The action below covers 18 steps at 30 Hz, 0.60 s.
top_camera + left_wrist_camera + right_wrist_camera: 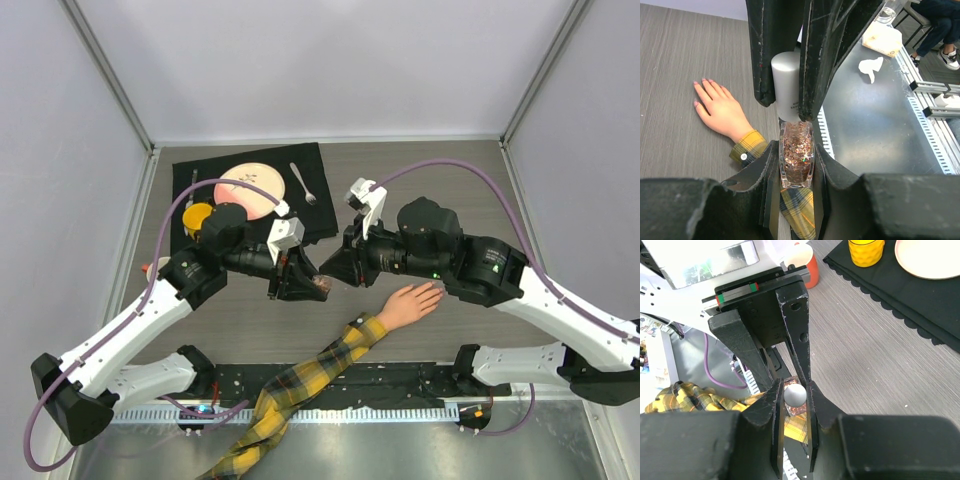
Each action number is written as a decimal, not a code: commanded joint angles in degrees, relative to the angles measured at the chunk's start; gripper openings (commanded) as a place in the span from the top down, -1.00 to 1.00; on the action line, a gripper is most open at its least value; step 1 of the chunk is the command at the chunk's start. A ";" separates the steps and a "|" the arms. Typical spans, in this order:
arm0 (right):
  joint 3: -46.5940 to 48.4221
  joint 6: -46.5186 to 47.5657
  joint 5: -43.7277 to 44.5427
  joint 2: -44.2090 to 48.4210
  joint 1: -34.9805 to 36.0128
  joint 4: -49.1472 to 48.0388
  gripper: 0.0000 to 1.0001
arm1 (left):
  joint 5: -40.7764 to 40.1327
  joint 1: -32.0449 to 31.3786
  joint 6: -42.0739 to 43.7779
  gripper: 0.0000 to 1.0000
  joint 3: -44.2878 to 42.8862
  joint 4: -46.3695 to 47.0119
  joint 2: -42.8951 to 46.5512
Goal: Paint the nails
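**Two grippers sharing one polish bottle above the table**

Two arms are meeting over the middle of the table (470, 170), and one small bottle is hanging between them. The left gripper (796, 155) is pinching the polish bottle (796, 167), a clear one full of coppery glitter, with both fingers pressing flat against its sides. The right gripper (795, 390) is closing its two fingers on the bottle's single pale, rounded cap (785, 85), one finger on each side and both touching it.

One mannequin hand (410, 303) is lying palm down on the table, just beside and below the joined grippers and apart from them, with its fingers spreading away from the arms. One yellow-and-dark plaid sleeve (300, 385) is running from its wrist back toward the near edge. The nails (703, 80) are showing as small pinkish tips in the left wrist view. From overhead they are too small to count.

Farther back, one black mat (320, 215) is carrying one pink plate (250, 188), one yellow cup (198, 215) and one fork (303, 183). One orange cup (810, 272) is standing off the mat.
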<state>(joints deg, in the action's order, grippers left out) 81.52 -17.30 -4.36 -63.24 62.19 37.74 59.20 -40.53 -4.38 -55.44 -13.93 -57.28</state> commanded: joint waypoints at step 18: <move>0.05 1.39 1.02 2.51 0.21 -2.05 0.98 | 1.71 -0.07 -0.54 1.00 -2.39 2.16 -0.47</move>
<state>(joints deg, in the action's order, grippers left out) 81.10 -16.60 -3.49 -61.34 62.19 37.39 59.66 -40.53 -4.47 -55.44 -13.85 -58.02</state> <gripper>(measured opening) 0.221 0.293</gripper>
